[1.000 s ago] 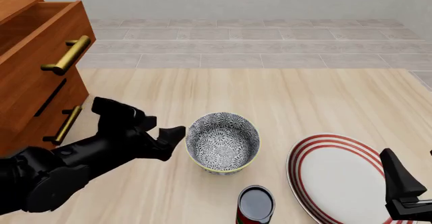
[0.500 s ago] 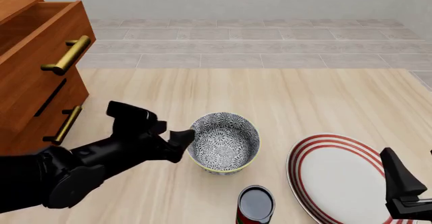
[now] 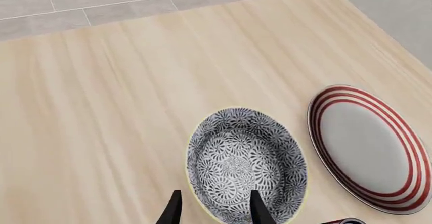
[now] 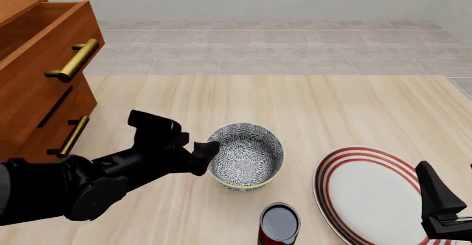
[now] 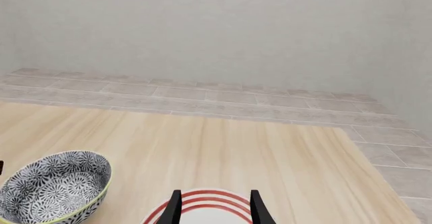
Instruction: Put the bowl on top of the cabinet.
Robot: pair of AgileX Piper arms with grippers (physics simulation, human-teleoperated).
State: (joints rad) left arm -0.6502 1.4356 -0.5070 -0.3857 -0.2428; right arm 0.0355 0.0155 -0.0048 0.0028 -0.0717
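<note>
Your left gripper [image 4: 200, 155] sits at the 9 o'clock edge of the bowl [image 4: 244, 155], its 2 fingers spread apart and straddling the rim in the left wrist view, one tip [image 3: 258, 210] over the patterned inside and the other outside; it grips nothing. The bowl stands upright on the table [image 4: 295, 101], near the middle. The cabinet [image 4: 37, 73] stands at the bowl's 10 o'clock, well apart, its top drawer pulled open. The plate [image 4: 368, 192] lies at the bowl's 4 o'clock and a can [image 4: 279, 224] at its 6 o'clock. Your right gripper [image 5: 214, 210] hovers over the plate's rim, fingers parted and empty.
</note>
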